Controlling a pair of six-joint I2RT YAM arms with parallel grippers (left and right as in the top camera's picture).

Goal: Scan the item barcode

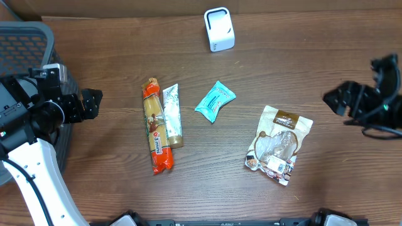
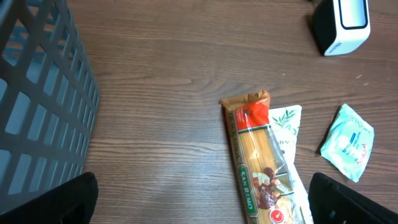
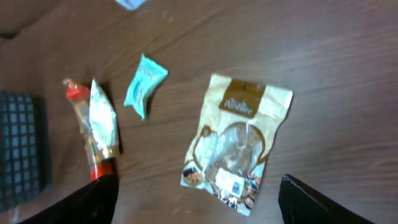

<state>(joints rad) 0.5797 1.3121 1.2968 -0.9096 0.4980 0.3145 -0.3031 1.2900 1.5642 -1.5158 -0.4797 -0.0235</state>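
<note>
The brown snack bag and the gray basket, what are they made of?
The snack bag looks like thin glossy plastic film: it wrinkles, shines, and has a clear window. The basket seems hard matte gray plastic, going by its moulded grid of square holes.

Basket (image 1: 25,39) partly beyond the overhead view's left edge; pasta packet (image 2: 254,158) partly below the left wrist view's frame.

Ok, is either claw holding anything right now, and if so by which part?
Nothing is held. The left claw and the right claw both stand open and empty.
</note>
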